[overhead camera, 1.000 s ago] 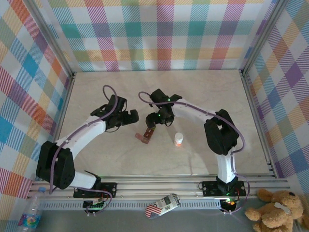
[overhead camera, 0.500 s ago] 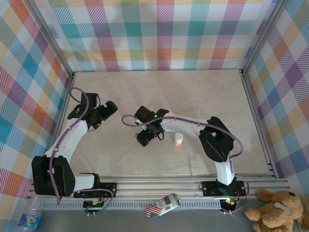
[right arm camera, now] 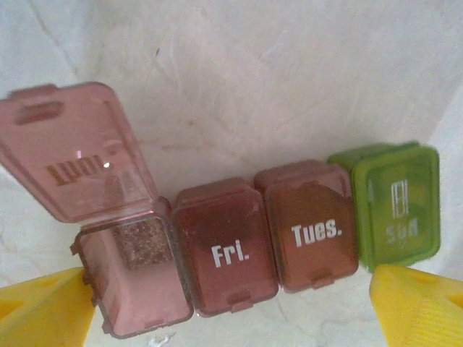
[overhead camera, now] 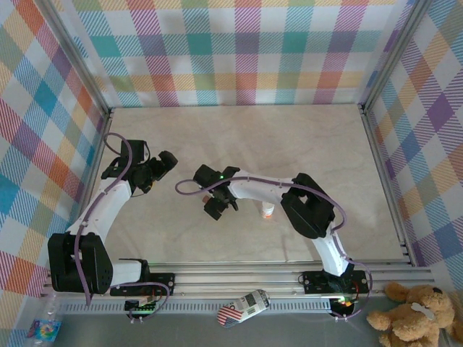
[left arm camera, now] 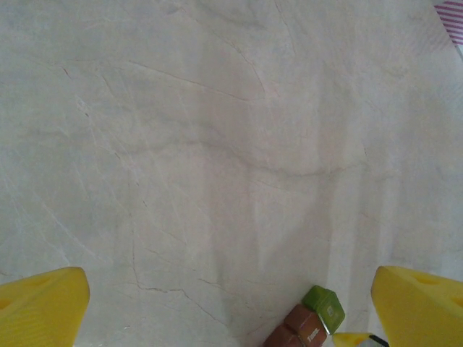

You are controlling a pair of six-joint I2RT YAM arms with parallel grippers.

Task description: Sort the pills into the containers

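The right fingers [right arm camera: 43, 307] stand wide and hold nothing. The containers [right arm camera: 239, 246] lie crosswise just beyond their tips on the table [right arm camera: 275, 72]. Beside one tip, the open compartment [right arm camera: 134, 278] has something grainy inside, its lid [right arm camera: 72, 152] tilted back. The two middle ones and the green compartment [right arm camera: 394, 206] by the other tip are closed, contents hidden. Any lift is best kept straight, I judge, to avoid clipping that lid. The left fingers [left arm camera: 43, 307] are wide too, with the row's green end just inside one tip.
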